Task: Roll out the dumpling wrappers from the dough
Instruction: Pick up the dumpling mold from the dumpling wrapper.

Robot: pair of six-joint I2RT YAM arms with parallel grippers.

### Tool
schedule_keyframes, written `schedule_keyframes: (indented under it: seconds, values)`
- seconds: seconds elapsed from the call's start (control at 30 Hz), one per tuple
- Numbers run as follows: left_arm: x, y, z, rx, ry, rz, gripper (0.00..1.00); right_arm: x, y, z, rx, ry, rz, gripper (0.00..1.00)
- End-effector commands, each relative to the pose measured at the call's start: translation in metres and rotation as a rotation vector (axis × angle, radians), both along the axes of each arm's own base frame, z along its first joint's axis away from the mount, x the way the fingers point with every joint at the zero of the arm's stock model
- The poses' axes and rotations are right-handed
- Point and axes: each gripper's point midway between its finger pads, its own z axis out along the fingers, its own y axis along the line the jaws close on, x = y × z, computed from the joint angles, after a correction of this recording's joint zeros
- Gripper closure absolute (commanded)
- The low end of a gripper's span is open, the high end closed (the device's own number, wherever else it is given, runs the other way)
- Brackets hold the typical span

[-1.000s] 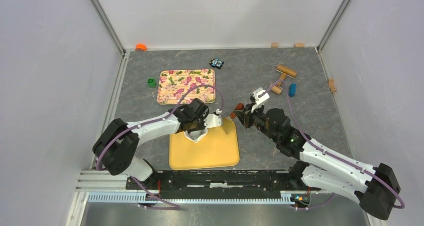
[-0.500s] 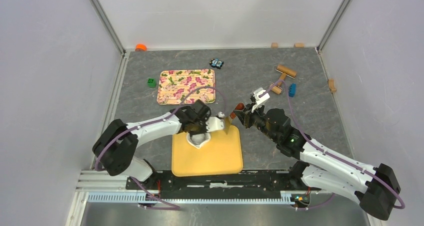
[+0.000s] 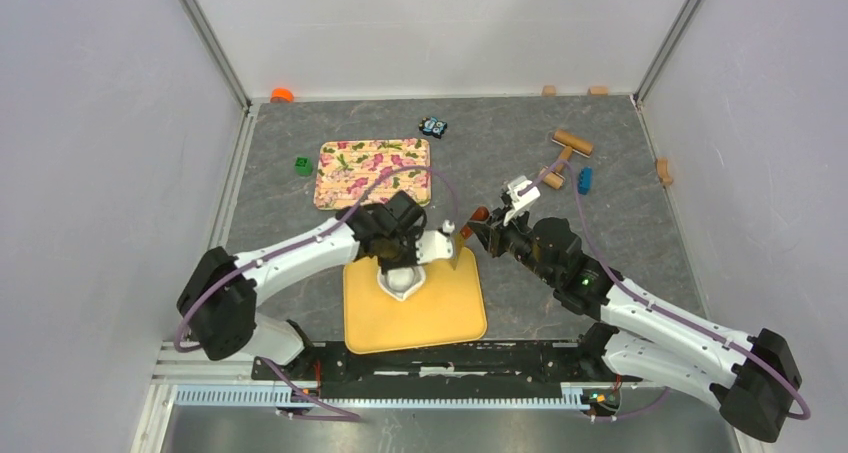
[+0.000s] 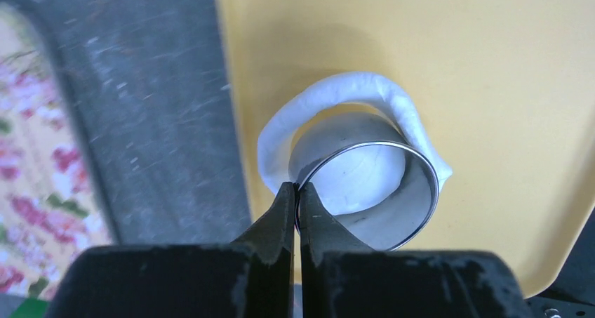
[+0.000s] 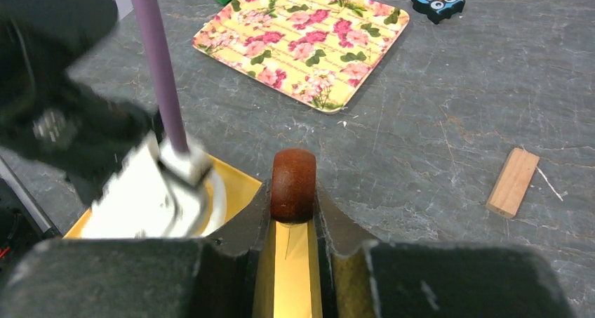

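Since a second ago, the left arm has risen and drawn back a little and the yellow board has slid a little to the right with it, while the right arm has stayed where it was. Left gripper: its jaws are pinched tight on the thin rim of a round cup, whose open mouth faces up towards the gripper. Inside the ring lies a flat white disc, the one wrapper taking shape; outside it a ragged collar of leftover dough hugs the far wall of the cup. Right gripper: its jaws are narrow and clamp a brown wooden handle, rounded, with a flat blade below it, held above the far corner of the board and off the dough. Further out, the floral tray sits on the grey table, and no finished wrapper shows on it. By this view the dough is already flattened and one round is being cut; lifting the cup, freeing the round and working the scrap appear to remain.
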Motion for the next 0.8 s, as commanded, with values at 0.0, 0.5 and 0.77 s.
schedule_keyframes:
  seconds: [0.0, 0.5, 0.77]
  values:
    - [0.012, 0.006, 0.056, -0.104, 0.007, 0.108, 0.98, 0.002, -0.001, 0.026, 0.062, -0.059, -0.013, 1.00]
    - [0.030, 0.019, 0.022, -0.089, 0.055, 0.337, 0.98, -0.007, -0.014, 0.058, 0.180, -0.027, -0.064, 1.00]
    - [0.024, 0.014, -0.004, -0.106, 0.110, 0.400, 0.98, -0.015, -0.003, 0.045, 0.467, 0.115, -0.073, 1.00]
